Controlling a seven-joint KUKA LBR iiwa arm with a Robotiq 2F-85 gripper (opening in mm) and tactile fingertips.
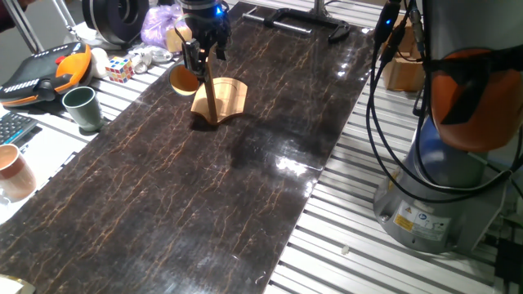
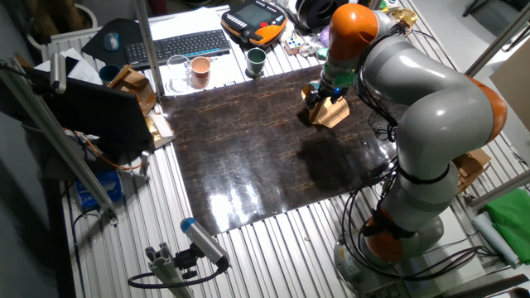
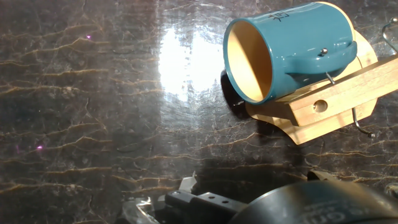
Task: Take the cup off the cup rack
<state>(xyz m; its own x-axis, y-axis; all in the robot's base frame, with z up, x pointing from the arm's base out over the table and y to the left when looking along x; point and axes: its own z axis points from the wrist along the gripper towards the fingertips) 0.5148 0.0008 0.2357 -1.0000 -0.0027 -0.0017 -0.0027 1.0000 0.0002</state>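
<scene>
The cup (image 1: 181, 79) is teal-blue outside and tan inside. It hangs tilted on its side by its handle from a hook on the cup rack's thin post (image 1: 210, 98), mouth facing away from the post. The hand view shows the cup (image 3: 292, 46) at the upper right, over the wooden cup rack (image 3: 336, 99). The rack's wavy base (image 1: 225, 100) rests on the dark marble-patterned mat. My gripper (image 1: 204, 64) hovers just above the post and cup. Its fingers (image 1: 191, 59) look apart and hold nothing. In the other fixed view the gripper (image 2: 320, 89) hides most of the cup.
A dark green cup (image 1: 82, 106) and a pale terracotta cup (image 1: 12, 171) stand on the left, off the mat. A Rubik's cube (image 1: 118, 69) and an orange teach pendant (image 1: 49, 73) lie behind them. The arm's base (image 1: 441, 188) stands at the right.
</scene>
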